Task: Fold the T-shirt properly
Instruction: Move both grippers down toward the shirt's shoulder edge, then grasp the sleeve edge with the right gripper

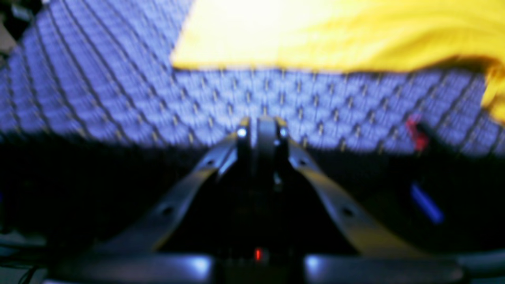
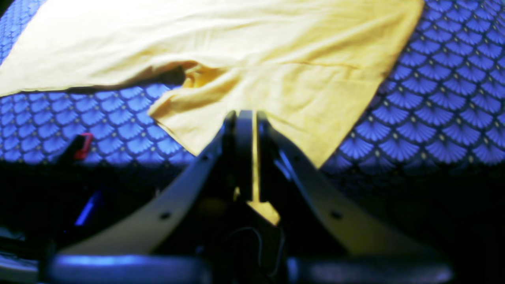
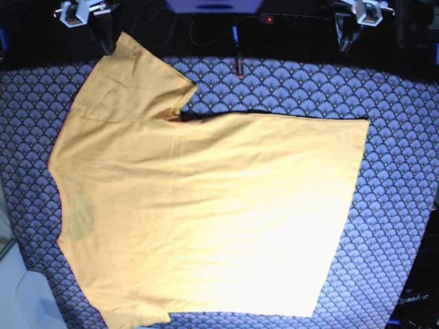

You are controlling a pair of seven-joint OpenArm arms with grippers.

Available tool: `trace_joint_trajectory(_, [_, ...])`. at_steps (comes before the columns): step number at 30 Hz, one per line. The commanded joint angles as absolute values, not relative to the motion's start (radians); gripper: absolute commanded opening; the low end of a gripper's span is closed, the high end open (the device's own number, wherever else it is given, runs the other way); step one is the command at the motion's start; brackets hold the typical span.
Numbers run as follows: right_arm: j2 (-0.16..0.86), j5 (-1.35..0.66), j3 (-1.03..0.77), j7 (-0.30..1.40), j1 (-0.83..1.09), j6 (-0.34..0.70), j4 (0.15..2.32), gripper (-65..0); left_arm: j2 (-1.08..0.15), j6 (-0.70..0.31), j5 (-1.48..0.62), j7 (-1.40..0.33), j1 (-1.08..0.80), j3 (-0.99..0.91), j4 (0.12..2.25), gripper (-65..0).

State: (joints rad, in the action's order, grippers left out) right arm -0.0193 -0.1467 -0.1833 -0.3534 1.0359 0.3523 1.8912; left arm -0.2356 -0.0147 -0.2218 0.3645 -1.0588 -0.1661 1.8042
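The yellow-orange T-shirt point(image 3: 206, 205) lies spread flat on the tablecloth, with its collar at the left and its hem at the right in the base view. My right gripper point(image 2: 252, 116) is shut with nothing in it, well above the far sleeve point(image 2: 276, 118), and a strip of yellow fabric shows between its fingers. In the base view that right gripper point(image 3: 108, 46) sits at the sleeve tip, top left. My left gripper point(image 1: 262, 126) is shut with nothing in it, at the table's far edge, short of the T-shirt's hem corner point(image 1: 315, 35). The base view shows this left gripper point(image 3: 345, 42) at the top right.
The blue-grey scallop-patterned tablecloth point(image 3: 398, 205) covers the whole table. A small red and black object point(image 3: 238, 65) lies at the far edge between the arms. A white surface point(image 3: 14, 295) borders the table at the bottom left.
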Motion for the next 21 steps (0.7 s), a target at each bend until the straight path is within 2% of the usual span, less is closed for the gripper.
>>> trace_joint_trajectory(1, [-0.022, -0.156, -0.186, -0.380, 1.050, 0.363, 1.910, -64.0, -0.242, -0.012, -0.220, 0.374, -1.052, -0.177, 1.814, -62.0])
trace_joint_trajectory(7, [-0.087, -0.154, -0.199, -0.378, 1.040, 0.361, 1.923, -63.9, -0.242, -0.018, -0.220, 0.275, -0.960, -0.231, 1.813, -62.0])
trace_joint_trajectory(13, [-0.153, -0.050, -0.209, -0.314, 0.986, 0.361, 1.923, -63.9, -0.239, -0.153, -0.225, 0.193, -0.892, -0.236, 1.813, -62.0])
trace_joint_trajectory(21, [-0.150, -0.024, -0.219, -0.166, 0.898, 0.363, 1.919, -62.6, -0.206, -0.159, -0.228, 0.124, -0.858, -0.291, 1.817, -62.0])
